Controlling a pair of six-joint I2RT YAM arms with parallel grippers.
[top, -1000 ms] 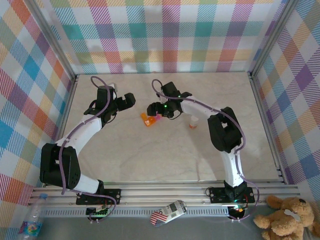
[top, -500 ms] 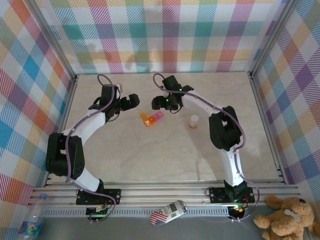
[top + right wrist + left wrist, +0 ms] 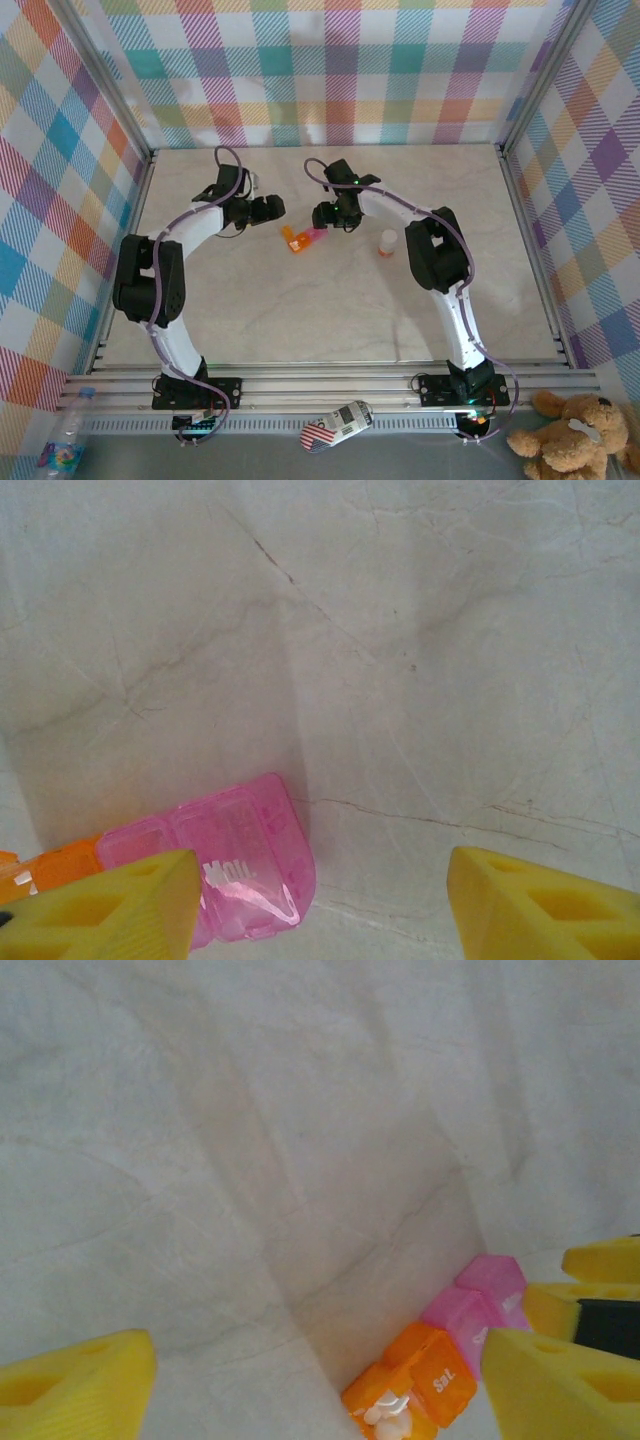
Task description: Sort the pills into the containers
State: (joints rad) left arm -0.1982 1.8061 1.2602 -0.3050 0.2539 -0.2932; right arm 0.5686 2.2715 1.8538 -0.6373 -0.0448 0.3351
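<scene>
The containers [image 3: 303, 237] lie mid-table as a short strip, orange at the left end and pink at the right. In the left wrist view the orange boxes [image 3: 432, 1372] sit beside the pink ones [image 3: 478, 1300]; one orange box is open with white pills [image 3: 386, 1416] inside. My left gripper [image 3: 274, 208] [image 3: 315, 1348] is open just left of the strip, nothing between its fingers. My right gripper [image 3: 322, 215] [image 3: 320, 865] is open above the pink end box [image 3: 245, 860], which is marked "Mon". Its yellow fingers [image 3: 600, 1260] show in the left wrist view.
A small round bottle with a white cap [image 3: 388, 241] stands to the right of the strip. The marble table [image 3: 330, 310] runs to metal rails on three sides, with checked walls behind. Both arms bend inward across the far half.
My left gripper has crept right, closer to the strip's orange end. My right gripper came down near the strip and now hovers just behind its pink end. The strip stayed put.
</scene>
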